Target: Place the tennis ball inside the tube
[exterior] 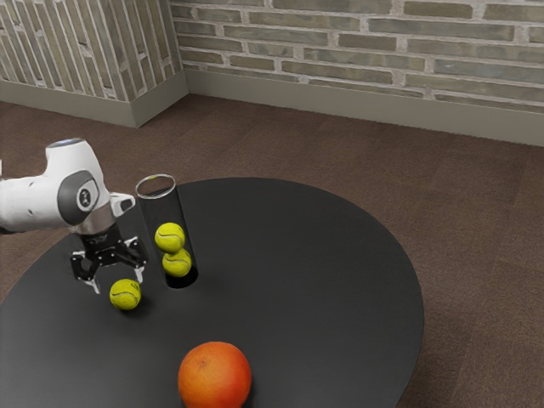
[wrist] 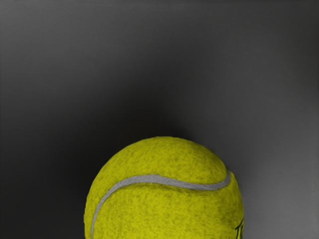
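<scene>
Nearest the exterior camera, an orange fruit sits on the round black table, well apart from the arm. Beyond it, the loose tennis ball rests on the tabletop, outside the tube and just under the hand; in the wrist view its pale seam curves across the yellow felt, with a bit of dark lettering at one side. Above the ball hangs the gripper, pointing down, its two fingers apart and reaching low on either side of the ball, not clamped on it. The white arm comes in from the exterior view's left, its last stretch running nearly level before the wrist bends steeply down to the hand. Near the hand, toward the exterior view's right, the clear tube stands on the table with its open mouth up, an upper ball stacked on a lower ball inside. Farthest back are brown flooring and a brick wall.
</scene>
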{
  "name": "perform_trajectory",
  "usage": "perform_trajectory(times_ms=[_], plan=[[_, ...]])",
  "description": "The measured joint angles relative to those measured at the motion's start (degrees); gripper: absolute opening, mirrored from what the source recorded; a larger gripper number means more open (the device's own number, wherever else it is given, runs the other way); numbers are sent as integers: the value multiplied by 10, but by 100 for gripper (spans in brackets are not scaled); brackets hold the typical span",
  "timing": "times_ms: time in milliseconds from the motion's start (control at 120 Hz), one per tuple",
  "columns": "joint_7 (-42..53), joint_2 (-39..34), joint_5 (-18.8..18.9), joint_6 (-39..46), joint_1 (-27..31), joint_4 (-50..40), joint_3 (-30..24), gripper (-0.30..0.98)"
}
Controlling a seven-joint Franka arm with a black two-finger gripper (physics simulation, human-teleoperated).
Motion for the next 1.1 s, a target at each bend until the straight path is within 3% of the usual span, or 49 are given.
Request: perform_trajectory(times_ms=[733,992,1100], plan=[[49,46,-67,47,-1,-4,0,69],[57,45,-70,47,-2,-3,0,46],[58,45,-69,47,-2,-3,0,43]])
